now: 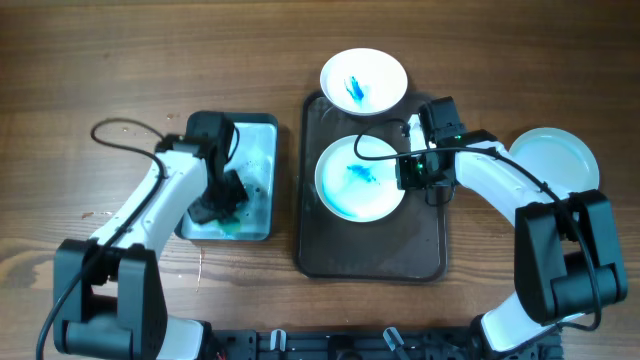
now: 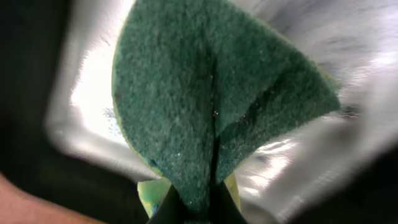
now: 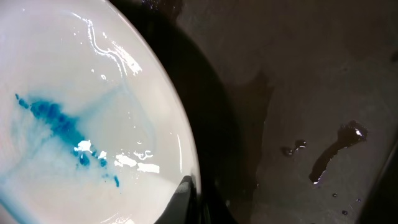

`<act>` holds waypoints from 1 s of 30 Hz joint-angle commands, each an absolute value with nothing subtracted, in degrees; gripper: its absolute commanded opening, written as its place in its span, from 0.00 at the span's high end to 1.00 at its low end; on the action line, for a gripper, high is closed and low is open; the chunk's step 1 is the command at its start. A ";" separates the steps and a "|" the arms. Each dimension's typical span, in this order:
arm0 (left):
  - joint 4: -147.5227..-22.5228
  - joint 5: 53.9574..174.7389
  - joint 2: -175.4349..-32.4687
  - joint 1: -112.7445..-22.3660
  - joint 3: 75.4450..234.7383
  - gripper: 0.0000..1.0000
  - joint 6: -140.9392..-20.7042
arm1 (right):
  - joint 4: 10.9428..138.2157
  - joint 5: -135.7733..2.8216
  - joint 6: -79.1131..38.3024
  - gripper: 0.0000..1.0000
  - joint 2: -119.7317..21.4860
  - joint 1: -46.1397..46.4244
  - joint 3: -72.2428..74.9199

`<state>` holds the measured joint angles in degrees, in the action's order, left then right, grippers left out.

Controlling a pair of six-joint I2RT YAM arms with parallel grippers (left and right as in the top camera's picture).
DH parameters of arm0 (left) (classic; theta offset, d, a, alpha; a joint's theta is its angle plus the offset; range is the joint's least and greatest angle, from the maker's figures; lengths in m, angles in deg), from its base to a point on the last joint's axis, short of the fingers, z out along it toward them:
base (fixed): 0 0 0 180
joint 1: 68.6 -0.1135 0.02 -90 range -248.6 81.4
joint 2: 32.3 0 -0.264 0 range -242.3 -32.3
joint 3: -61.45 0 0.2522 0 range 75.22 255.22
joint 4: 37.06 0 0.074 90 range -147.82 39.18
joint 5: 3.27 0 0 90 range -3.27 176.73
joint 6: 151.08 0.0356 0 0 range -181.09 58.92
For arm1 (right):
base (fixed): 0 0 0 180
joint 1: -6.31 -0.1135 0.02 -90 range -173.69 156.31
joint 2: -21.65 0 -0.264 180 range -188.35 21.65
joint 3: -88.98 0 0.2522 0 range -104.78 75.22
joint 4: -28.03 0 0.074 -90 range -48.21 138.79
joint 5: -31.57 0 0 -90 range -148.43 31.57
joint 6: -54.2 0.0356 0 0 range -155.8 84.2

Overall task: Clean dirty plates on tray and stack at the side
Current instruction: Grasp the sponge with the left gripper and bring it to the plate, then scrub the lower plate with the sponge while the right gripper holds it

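On the dark tray lies a white plate with a blue smear at its centre. My right gripper is shut on this plate's right rim. The right wrist view shows the plate smeared and wet, its rim pinched in that gripper over the tray. A second blue-smeared plate overlaps the tray's far edge. A plain white plate rests on the table to the right. My left gripper is shut on a folded green sponge, pinched in the gripper.
The left gripper hangs over a smaller black-rimmed tray with a pale wet interior, left of the dark tray; its shiny wall fills the left wrist view. Puddles of water lie on the dark tray. A black cable loops beside the left arm.
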<state>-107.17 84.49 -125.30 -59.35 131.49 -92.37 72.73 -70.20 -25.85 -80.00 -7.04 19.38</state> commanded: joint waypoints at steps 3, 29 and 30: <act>-114.23 84.40 -124.11 -58.54 144.19 0.96 -89.75 | 72.86 -67.38 -20.49 0.96 -80.35 -7.02 20.39; -78.96 97.87 -148.29 -32.25 147.22 0.96 -108.22 | 74.44 -67.36 -18.20 0.96 -80.35 -7.02 20.39; -80.51 95.03 -148.27 -32.38 147.22 0.96 -107.85 | 74.44 -67.36 -18.20 0.96 -80.35 -7.02 20.39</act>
<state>-76.05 102.17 -146.96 -31.81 147.07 -105.68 73.52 -69.96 -18.70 -80.00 -7.04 19.36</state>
